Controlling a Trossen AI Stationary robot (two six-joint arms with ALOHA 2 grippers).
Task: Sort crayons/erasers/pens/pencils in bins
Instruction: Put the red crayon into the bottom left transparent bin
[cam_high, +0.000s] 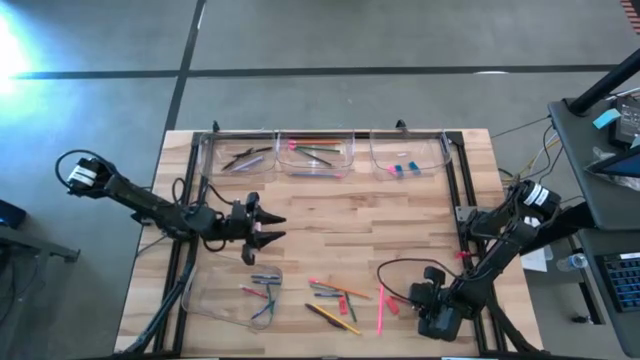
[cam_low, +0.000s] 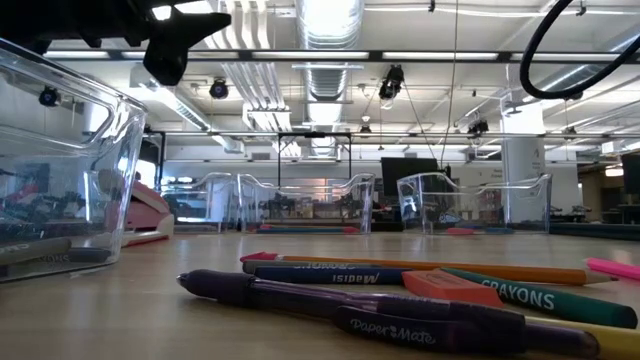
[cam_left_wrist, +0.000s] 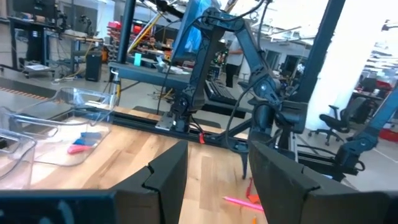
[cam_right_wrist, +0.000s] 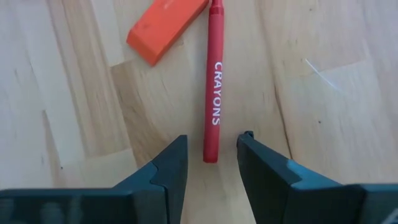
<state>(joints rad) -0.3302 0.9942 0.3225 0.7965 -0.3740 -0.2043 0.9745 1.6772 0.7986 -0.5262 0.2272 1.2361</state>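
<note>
The right gripper (cam_right_wrist: 211, 158) is open, its jaws on either side of the near end of a red crayon (cam_right_wrist: 212, 99), which lies on the table touching an orange eraser (cam_right_wrist: 165, 28). Closing so near the tip may pinch it out, or drag the eraser. The high view shows the left gripper (cam_high: 272, 228), open, above the near bin (cam_high: 205, 295), and the far bins (cam_high: 316, 153).

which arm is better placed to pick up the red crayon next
Right. The right gripper hangs open directly over the red crayon, fingers either side of its end, beside an orange eraser. The left gripper sits open mid-table, away from it.
</note>
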